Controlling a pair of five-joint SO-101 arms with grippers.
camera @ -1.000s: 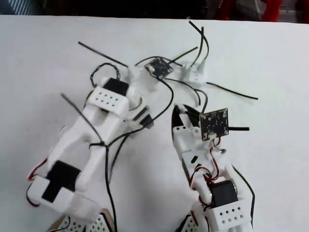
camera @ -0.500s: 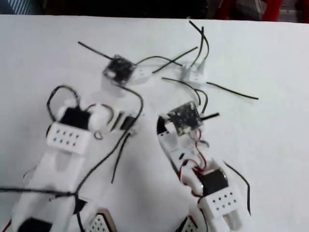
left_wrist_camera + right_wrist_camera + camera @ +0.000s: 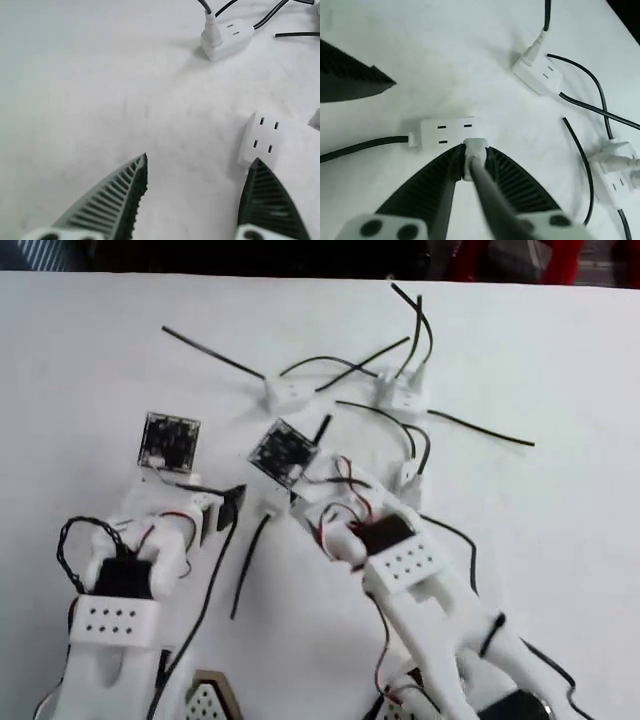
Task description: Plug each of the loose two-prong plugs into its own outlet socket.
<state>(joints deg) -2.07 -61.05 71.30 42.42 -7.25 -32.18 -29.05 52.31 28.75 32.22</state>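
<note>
My right gripper (image 3: 474,159) is shut on a white two-prong plug (image 3: 475,145) with a black cord. The plug's tip rests against a white outlet block (image 3: 445,132) and covers part of one socket; its prongs are hidden. In the high view this block (image 3: 272,504) lies mid-table between both arms. My left gripper (image 3: 200,159) is open just above the table, with the same block (image 3: 262,140) beside one fingertip and nothing between its fingers. One of its dark fingers (image 3: 350,82) shows in the right wrist view.
Two more outlet blocks lie farther back, each with a plug in it: one (image 3: 290,390) at centre, one (image 3: 405,395) to its right. Black cords (image 3: 480,430) trail around them. A loose cord (image 3: 245,570) runs toward the near edge.
The left arm has pulled back from the far centre outlet toward the near left. The right arm has swung left to the middle outlet block with the plug in its fingers.
</note>
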